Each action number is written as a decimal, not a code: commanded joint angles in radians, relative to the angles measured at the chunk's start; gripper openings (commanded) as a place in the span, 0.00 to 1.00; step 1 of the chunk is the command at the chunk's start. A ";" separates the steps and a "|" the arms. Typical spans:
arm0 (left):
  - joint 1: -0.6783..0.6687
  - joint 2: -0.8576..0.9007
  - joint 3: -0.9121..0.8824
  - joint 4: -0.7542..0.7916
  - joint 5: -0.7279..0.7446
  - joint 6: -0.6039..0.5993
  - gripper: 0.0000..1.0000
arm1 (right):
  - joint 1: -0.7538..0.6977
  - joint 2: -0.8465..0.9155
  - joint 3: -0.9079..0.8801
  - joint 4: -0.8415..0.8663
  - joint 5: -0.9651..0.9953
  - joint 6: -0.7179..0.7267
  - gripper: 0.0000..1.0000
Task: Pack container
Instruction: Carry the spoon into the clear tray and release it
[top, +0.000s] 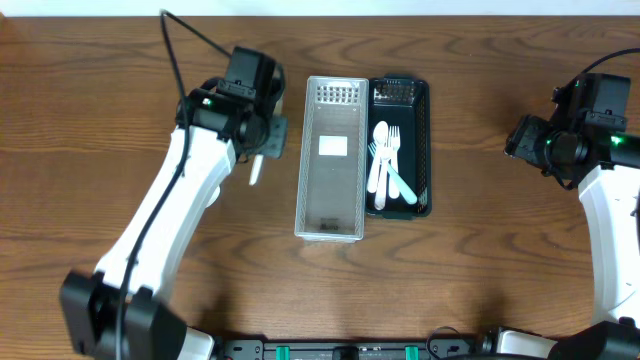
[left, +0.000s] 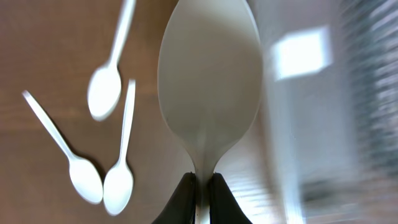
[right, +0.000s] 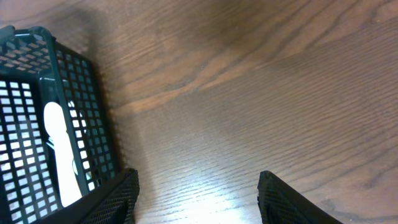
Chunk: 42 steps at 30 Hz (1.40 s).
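Observation:
My left gripper (top: 265, 135) is shut on the neck of a white plastic spoon (left: 208, 87), held just left of the clear plastic container (top: 330, 160). Its jaws (left: 202, 190) pinch the spoon below its bowl. In the left wrist view three more white spoons (left: 106, 93) lie on the wood to the left, and the clear container (left: 323, 93) is blurred on the right. A black mesh basket (top: 425, 150) next to the clear container holds several white utensils (top: 383, 160) and a teal one. My right gripper (right: 196, 186) is open and empty over bare table, right of the basket (right: 93, 124).
The wooden table (top: 480, 260) stretches around both containers. The right arm (top: 575, 135) sits near the right edge. A black cable (top: 195, 35) runs from the left arm toward the back.

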 joint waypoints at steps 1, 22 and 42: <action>-0.082 -0.012 0.034 0.012 0.078 -0.131 0.06 | -0.006 0.001 0.006 -0.002 -0.013 -0.013 0.65; -0.377 0.191 0.034 0.260 0.075 -0.346 0.06 | -0.006 0.001 0.006 0.005 -0.013 -0.013 0.66; -0.226 0.276 0.046 0.108 -0.100 -0.192 0.60 | -0.006 0.001 0.006 0.004 -0.013 -0.013 0.70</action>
